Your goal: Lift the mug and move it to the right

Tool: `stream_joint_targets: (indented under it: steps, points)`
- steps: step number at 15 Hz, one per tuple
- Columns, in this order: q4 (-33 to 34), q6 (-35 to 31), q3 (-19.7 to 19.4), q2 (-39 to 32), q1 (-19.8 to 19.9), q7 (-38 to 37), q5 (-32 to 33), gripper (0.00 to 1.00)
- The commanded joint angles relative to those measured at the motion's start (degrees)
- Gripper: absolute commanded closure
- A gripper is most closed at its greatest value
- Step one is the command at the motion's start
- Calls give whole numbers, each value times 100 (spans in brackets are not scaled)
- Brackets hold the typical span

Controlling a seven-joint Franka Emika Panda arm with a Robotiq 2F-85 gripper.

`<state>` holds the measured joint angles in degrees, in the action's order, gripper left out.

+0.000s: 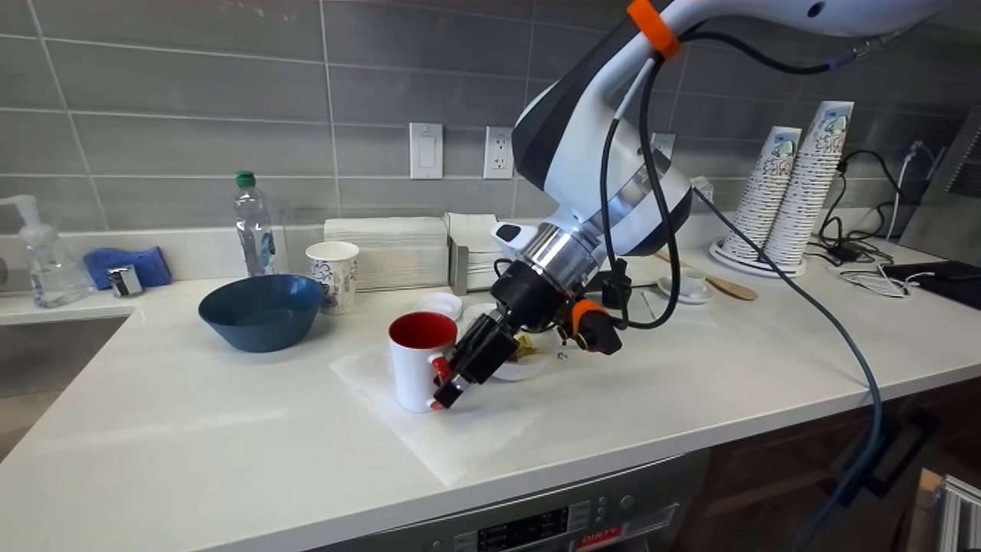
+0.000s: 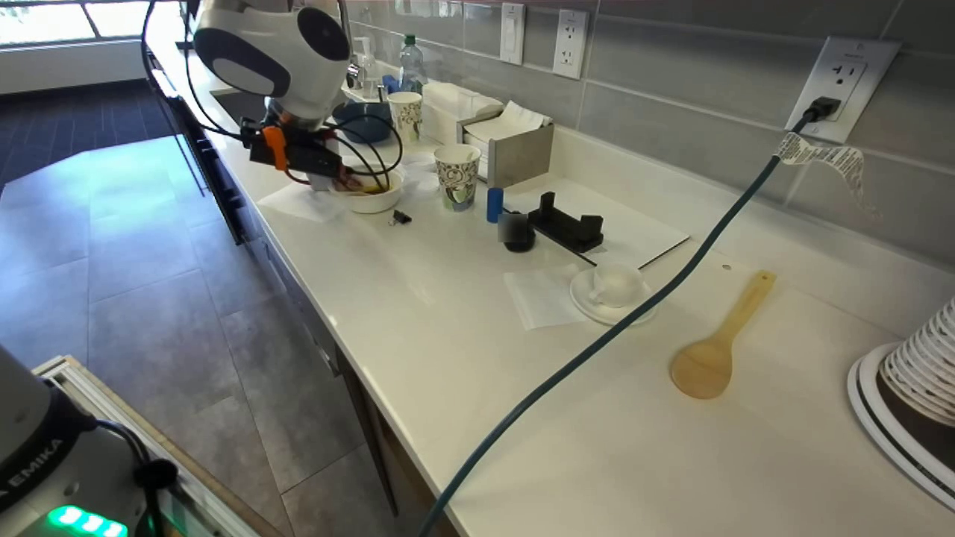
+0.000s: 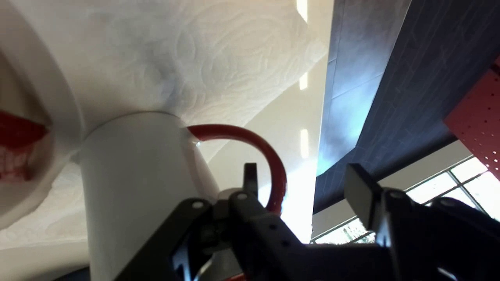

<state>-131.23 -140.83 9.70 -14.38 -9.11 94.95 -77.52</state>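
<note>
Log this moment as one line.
White cylindrical mug, red-lined: upright on white paper towel | black fingers: open, apparently straddling red handle | lift: not yet

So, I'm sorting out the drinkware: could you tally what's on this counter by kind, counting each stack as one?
White cylindrical mug with red inside and red handle: 1
Loose patterned paper cups: 2
Tall stacks of patterned paper cups: 2
Small white cup on a round white saucer: 1
Total: 6

A red label point(image 1: 599, 536) on the appliance panel point(image 1: 651, 491) reads "DIRTY"; a black band point(image 2: 46, 434) on the arm point(image 2: 86, 462), "EMIKA".
</note>
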Motion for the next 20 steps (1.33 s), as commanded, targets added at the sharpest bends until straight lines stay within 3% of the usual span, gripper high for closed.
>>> stream_joint_targets:
  steps: [1, 6, 14, 20]
  points:
    - [113, 115, -7, -103, 47, 339, -282, 70]
    - [150, 73, -52, -164, 62, 545, -460, 100]
    - [131, 10, -87, -161, 30, 821, -676, 97]
    - [-57, -49, -85, 314, -13, 485, -570, 97]
